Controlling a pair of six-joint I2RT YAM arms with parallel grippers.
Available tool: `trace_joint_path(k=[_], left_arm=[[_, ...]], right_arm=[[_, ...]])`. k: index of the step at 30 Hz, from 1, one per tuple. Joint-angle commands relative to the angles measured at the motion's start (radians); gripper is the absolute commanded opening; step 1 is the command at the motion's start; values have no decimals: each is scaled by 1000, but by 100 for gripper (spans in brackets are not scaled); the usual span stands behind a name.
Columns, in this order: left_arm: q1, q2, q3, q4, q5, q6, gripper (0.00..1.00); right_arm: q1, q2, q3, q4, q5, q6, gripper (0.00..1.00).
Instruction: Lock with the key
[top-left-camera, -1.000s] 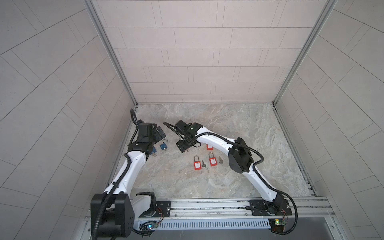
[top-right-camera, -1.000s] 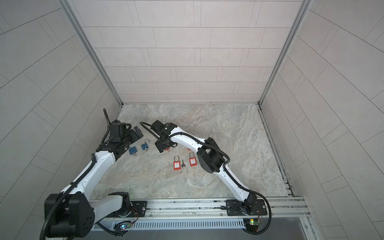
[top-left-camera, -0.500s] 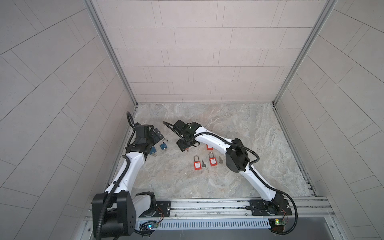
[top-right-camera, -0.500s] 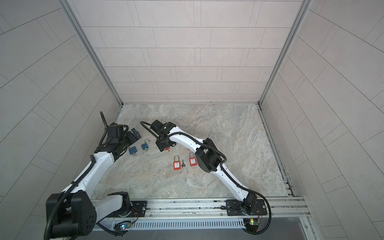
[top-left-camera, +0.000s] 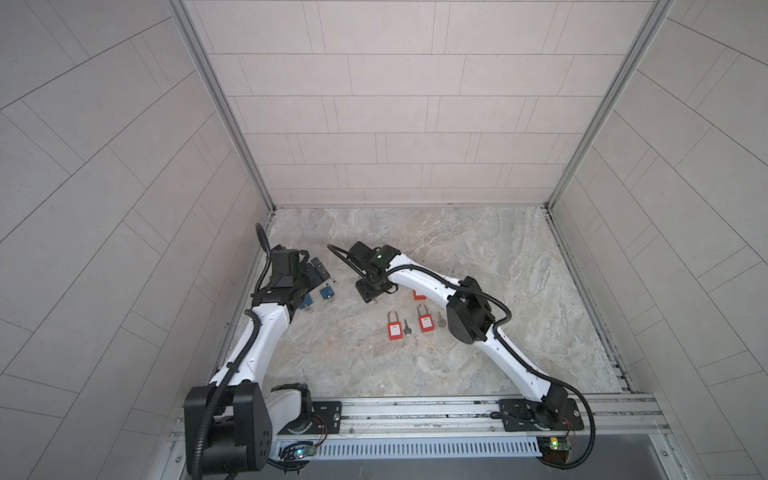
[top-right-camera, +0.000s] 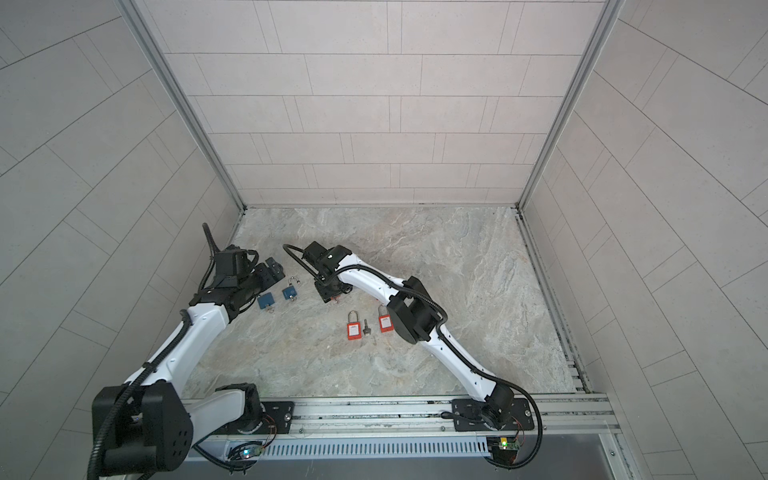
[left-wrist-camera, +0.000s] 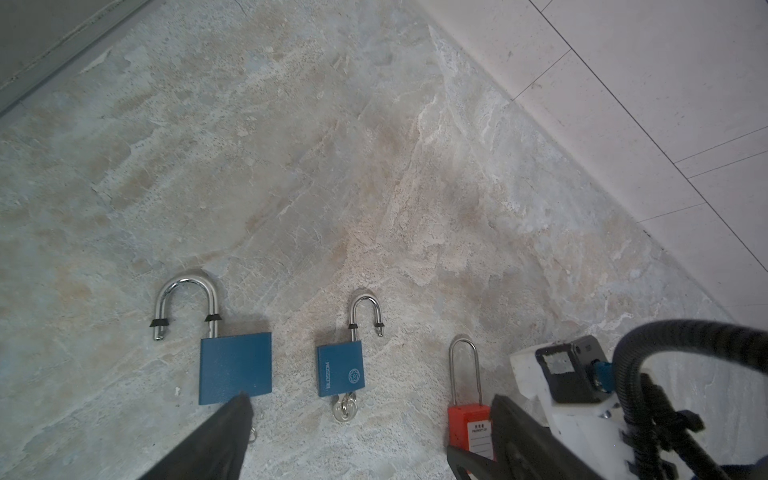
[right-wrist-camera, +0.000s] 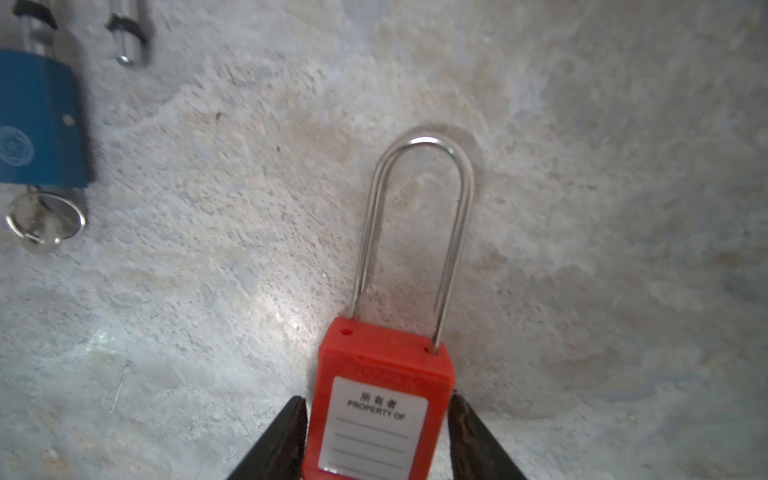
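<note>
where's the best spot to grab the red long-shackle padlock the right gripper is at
Grip the red long-shackle padlock across the two narrow sides of its plastic body, coming from the end away from the shackle. It lies flat, label up, and those sides are flat and parallel, while the thin shackle wire would probably slip. The right gripper already straddles the body that way, one finger on each side.

red padlock (right-wrist-camera: 376, 399) body cut off by frame edge; blue padlock (right-wrist-camera: 39, 124) blurred
</note>
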Motion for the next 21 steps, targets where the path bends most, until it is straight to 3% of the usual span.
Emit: trace_joint_path(k=[1,6,12,17,19,21], left_arm=[[4,-25,9,0,6,12,94],[4,-25,2,17,44,39,91],[2,-59,-17,39,97,121,87],[2,-134,-86,123,182,218,85],[1,-172,-150,219,229,233,83],[-1,-196,-220,334,303,237,74]], right_arm=[[1,14,17,-21,23,-5,52],[4,-7,15,-21,30,-21,43],[19,-112,-48,-22,60,-169,41],[5,-306,-251,43,99,-384,41],[-17,-402,-374,102,39,-470,41],[-41,-494,-505,177,-14,-524,41]])
